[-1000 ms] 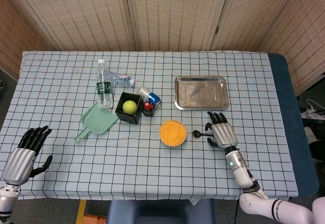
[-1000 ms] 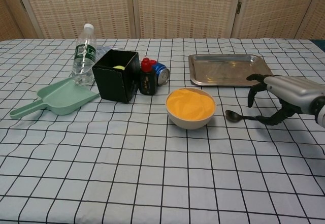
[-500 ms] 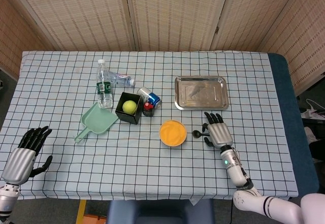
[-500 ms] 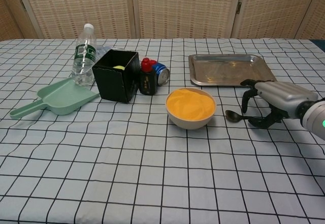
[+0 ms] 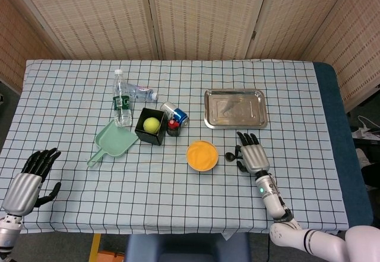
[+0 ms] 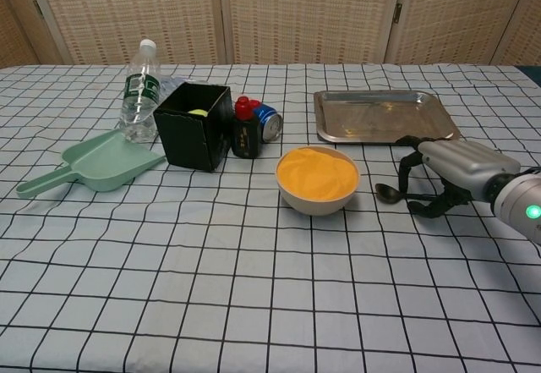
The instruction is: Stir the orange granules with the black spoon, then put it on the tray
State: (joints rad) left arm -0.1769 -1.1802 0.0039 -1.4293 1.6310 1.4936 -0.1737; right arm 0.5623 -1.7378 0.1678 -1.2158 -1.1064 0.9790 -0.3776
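left hand: hovering at the near left edge of the worktop, fingers apart, holding nothing; it is sitting well away from the task.
scoop: lying on the cloth, pale green, nothing visible in it.
bottle: standing upright behind the scoop.
box: black and open-topped, holding a yellow-green ball.
bowl: sitting mid-worktop, heaped with orange granules, apparently waiting to be stirred.
spoon: lying on the cloth just right of the bowl, its handle running under the right hand.
right hand: arching over the spoon handle, fingers curling down either side, seemingly setting up the pick; whether they are clamping it, I cannot tell.
tray: lying on the far side of the spoon, holding nothing.
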